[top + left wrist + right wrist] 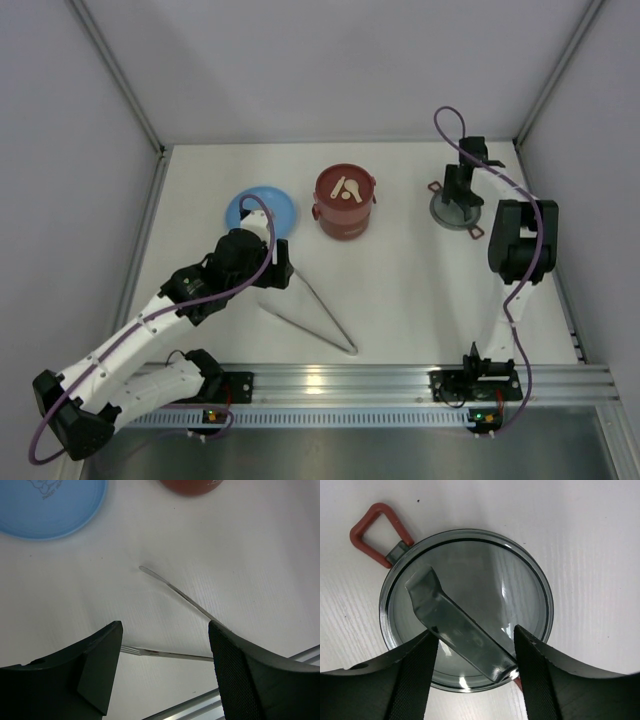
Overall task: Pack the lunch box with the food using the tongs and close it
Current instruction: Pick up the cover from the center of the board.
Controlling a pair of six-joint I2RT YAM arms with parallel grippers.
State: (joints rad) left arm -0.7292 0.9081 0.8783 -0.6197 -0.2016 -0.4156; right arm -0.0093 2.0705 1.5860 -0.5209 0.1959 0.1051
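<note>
The dark-red lunch box point(345, 222) stands open at mid-table with cream food pieces point(347, 190) inside. The silver tongs point(318, 320) lie flat in a V in front of it, joint toward the near rail. My left gripper point(277, 268) hovers open over the tongs' spread tips. In the left wrist view both tong arms point(175, 591) run between and behind my left gripper's point(165, 645) fingers, untouched. The grey top cover point(457, 213) lies at the right. My right gripper point(474, 642) stands open astride the cover's point(485, 565) handle strap.
A light-blue plate point(262, 208) lies left of the lunch box, just beyond my left wrist. White walls close in the table on three sides. An aluminium rail point(350, 382) runs along the near edge. A red ear loop point(372, 527) sticks out from the cover.
</note>
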